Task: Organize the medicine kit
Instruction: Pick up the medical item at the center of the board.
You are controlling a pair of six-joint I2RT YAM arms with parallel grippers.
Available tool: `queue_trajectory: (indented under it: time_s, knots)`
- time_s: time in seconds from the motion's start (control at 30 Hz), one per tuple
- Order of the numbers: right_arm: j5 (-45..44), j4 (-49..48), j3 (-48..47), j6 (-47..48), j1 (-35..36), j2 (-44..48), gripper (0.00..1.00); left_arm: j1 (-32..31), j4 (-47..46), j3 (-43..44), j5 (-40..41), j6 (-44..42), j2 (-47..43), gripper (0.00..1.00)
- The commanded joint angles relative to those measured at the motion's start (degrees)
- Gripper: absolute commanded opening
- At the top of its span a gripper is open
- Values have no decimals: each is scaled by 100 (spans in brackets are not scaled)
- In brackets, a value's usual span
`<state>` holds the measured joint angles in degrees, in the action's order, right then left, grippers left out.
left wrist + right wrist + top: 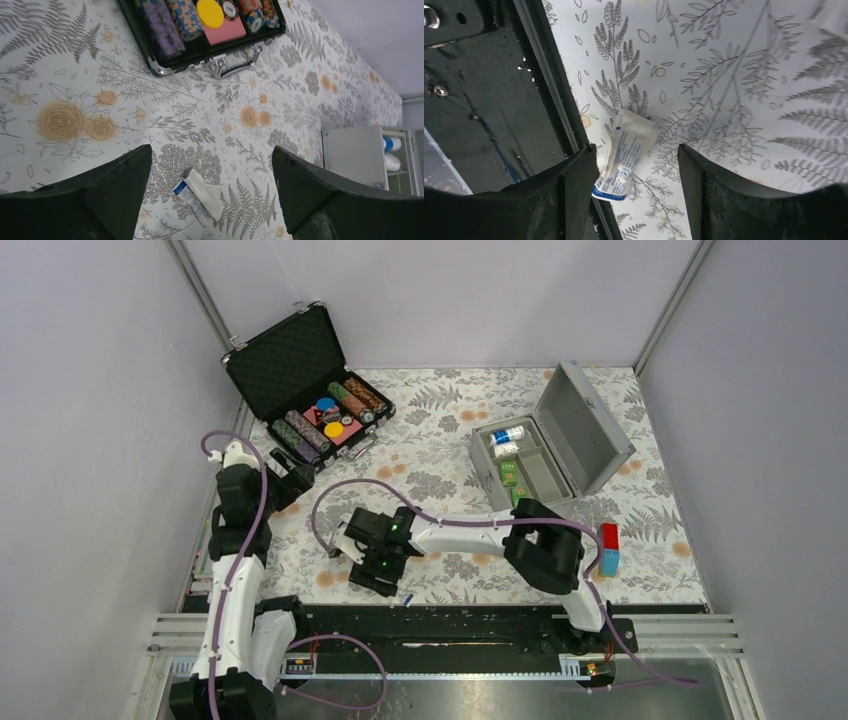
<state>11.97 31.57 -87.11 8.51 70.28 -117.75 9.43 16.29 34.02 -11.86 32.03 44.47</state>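
Note:
The medicine kit (545,445) is a silver-grey metal box at the back right with its lid up; white bottles and green packets lie inside. It also shows at the right edge of the left wrist view as the medicine kit (355,155). My left gripper (211,150) is open above the cloth. A white sachet (200,195) with a blue end lies below, between its fingers. My right gripper (636,147) is open and low at the table's front edge. Another white sachet (626,155) lies between its fingers, close to the left one, with its blue end over the edge.
An open black case (310,390) of coloured chips stands at the back left. A red and a blue box (609,548) stand stacked at the front right. The black rail (450,625) runs along the near edge. Grey walls close in the table.

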Motion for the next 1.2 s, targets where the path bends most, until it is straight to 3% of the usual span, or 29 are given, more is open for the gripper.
queue_trajectory:
  time_s: [0.0, 0.23, 0.37, 0.57, 0.73, 0.9, 1.07, 1.17]
  knots:
    - [-560, -86, -120, -180, 164, -220, 65, -41, -320, 138, 720, 117, -256, 89]
    - [-1122, -293, 369, -2, 214, -220, 50, -74, -335, 105, 877, 33, -408, 90]
    - [-1643, -311, 405, -14, 214, 104, 26, -73, -253, 180, 869, -70, -300, 90]
    - [-1995, -31, 366, -20, 124, 1001, 25, 17, -283, 411, 565, -90, 321, 90]
    - [-2348, 125, 742, 220, -329, 2275, 23, 15, -190, 839, -103, -95, 1305, 85]
    - [-2204, 478, 960, 367, -1233, 3537, 21, -21, 200, 1322, -298, -204, 2143, 84]
    - [-2520, 610, 1170, 848, -2334, 4265, 22, -30, 194, 1651, -1244, -546, 2644, 84]
    - [-2756, 620, 1441, 1125, -2909, 4522, 23, -47, 465, 1867, -1245, -572, 2886, 84]
